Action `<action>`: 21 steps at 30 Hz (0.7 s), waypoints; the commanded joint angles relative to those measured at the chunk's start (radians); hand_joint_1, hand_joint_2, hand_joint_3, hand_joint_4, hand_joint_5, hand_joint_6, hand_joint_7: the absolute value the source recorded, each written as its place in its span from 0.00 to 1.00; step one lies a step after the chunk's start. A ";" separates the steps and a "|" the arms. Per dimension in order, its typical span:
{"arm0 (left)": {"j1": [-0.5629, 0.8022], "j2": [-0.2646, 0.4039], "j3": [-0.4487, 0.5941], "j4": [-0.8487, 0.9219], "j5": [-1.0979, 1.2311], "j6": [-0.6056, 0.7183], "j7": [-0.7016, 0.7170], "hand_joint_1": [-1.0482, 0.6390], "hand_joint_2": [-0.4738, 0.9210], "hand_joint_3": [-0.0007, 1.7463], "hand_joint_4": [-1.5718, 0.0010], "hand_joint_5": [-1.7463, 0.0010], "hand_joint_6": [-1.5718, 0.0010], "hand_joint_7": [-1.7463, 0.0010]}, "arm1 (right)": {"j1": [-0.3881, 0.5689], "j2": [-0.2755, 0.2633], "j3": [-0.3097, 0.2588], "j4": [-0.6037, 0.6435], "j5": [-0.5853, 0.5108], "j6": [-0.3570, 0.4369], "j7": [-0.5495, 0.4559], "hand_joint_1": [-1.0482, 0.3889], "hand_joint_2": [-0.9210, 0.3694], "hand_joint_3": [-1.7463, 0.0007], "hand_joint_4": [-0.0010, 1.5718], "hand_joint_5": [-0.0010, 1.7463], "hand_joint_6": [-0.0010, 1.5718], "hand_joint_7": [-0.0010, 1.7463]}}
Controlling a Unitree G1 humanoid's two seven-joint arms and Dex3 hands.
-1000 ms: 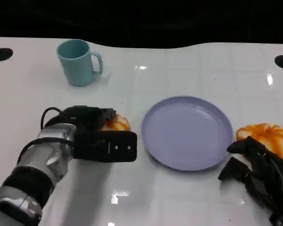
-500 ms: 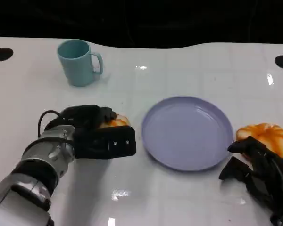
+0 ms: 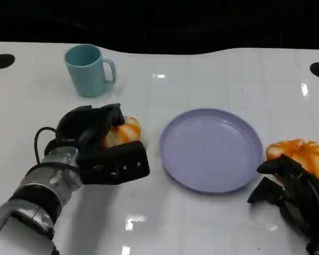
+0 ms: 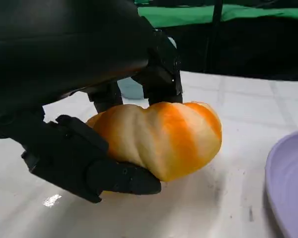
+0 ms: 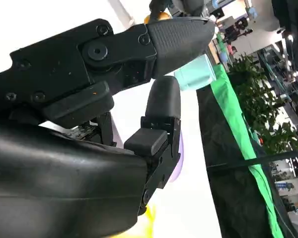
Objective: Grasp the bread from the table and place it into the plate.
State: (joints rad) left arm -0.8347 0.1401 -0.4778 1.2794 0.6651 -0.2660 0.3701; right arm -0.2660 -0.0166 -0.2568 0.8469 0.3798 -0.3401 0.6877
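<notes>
One bare plate, breadless.

No legible text, label, brand, number or sign appears on the cup, the plate, the bread, the hands or the tabletop in any view.

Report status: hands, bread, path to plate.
Left hand grips bread roll, still on table. Right hand mostly closed, resting beside second roll. Purple plate empty, path unobstructed.
</notes>
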 commanded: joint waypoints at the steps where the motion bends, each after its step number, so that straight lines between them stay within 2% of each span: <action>1: -0.021 0.026 0.012 -0.040 -0.011 -0.009 0.025 0.49 0.84 0.52 0.48 0.00 0.65 0.00 | 0.005 -0.020 -0.008 0.029 0.001 0.018 0.006 0.37 0.00 0.87 0.43 0.87 0.40 0.65; 5: -0.033 0.017 0.018 -0.090 -0.012 -0.022 0.060 0.52 0.79 0.51 0.48 0.00 0.65 0.00 | -0.001 -0.021 -0.009 0.035 0.000 0.018 0.008 0.36 0.00 0.86 0.43 0.88 0.41 0.66; 17: -0.094 -0.012 0.001 -0.150 -0.002 -0.050 0.029 0.53 0.77 0.55 0.46 0.00 0.62 0.00 | 0.002 -0.019 -0.005 0.031 -0.003 0.021 -0.005 0.36 0.00 0.86 0.44 0.88 0.40 0.66; 18: -0.106 -0.022 -0.002 -0.163 -0.003 -0.055 0.013 0.53 0.77 0.54 0.46 0.00 0.58 0.10 | 0.001 -0.019 -0.005 0.031 -0.004 0.019 -0.006 0.36 0.00 0.86 0.44 0.88 0.40 0.66; 19: -0.117 -0.036 -0.005 -0.172 -0.008 -0.071 -0.004 0.53 0.78 0.54 0.45 0.00 0.55 0.14 | 0.002 -0.019 -0.003 0.032 -0.008 0.012 -0.007 0.36 0.00 0.86 0.44 0.88 0.40 0.66; 21: -0.124 -0.047 -0.005 -0.178 -0.013 -0.088 -0.022 0.53 0.77 0.58 0.45 0.00 0.58 0.03 | 0.002 -0.020 -0.001 0.034 -0.013 0.005 -0.009 0.36 0.00 0.86 0.44 0.88 0.40 0.66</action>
State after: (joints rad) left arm -0.9111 0.1112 -0.4774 1.1288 0.6611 -0.3205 0.3767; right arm -0.2791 -0.0248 -0.2581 0.8658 0.3815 -0.3411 0.6903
